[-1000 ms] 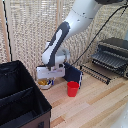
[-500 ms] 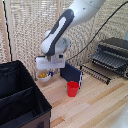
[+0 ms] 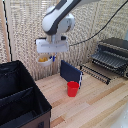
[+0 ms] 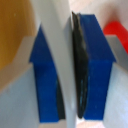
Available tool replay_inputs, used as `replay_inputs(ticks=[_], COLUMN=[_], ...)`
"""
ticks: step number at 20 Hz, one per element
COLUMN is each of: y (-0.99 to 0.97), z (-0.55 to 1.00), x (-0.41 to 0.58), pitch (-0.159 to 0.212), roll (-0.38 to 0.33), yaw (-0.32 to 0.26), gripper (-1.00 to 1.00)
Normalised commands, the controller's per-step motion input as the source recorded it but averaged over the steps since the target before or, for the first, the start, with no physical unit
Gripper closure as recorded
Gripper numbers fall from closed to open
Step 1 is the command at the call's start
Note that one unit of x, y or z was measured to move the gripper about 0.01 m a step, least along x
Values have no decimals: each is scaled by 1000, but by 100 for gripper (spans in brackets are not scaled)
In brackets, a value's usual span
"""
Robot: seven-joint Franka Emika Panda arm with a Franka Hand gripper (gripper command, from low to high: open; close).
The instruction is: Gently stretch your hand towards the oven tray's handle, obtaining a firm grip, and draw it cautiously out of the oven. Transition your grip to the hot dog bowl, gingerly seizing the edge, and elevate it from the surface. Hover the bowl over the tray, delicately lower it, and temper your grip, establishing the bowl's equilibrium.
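The gripper (image 3: 48, 56) hangs high above the table (image 3: 95, 107), its blue pads (image 4: 95, 65) pinching the rim of the hot dog bowl (image 3: 44, 59), which is lifted clear of the wood; the oven tray (image 3: 100, 71) juts out from the oven (image 3: 114, 52) at the table's far edge; a red cup (image 3: 73, 88) stands mid-table before an upright blue panel (image 3: 70, 72).
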Motion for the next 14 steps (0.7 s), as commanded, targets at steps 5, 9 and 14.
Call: replay_inputs(ticks=[5, 9, 14], y=[-323, -546, -670], z=[571, 346, 401], x=[126, 189, 137], pitch=[7, -73, -44], roll=[10, 16, 4], yaw=[-259, -190, -167], gripper=[100, 100, 100])
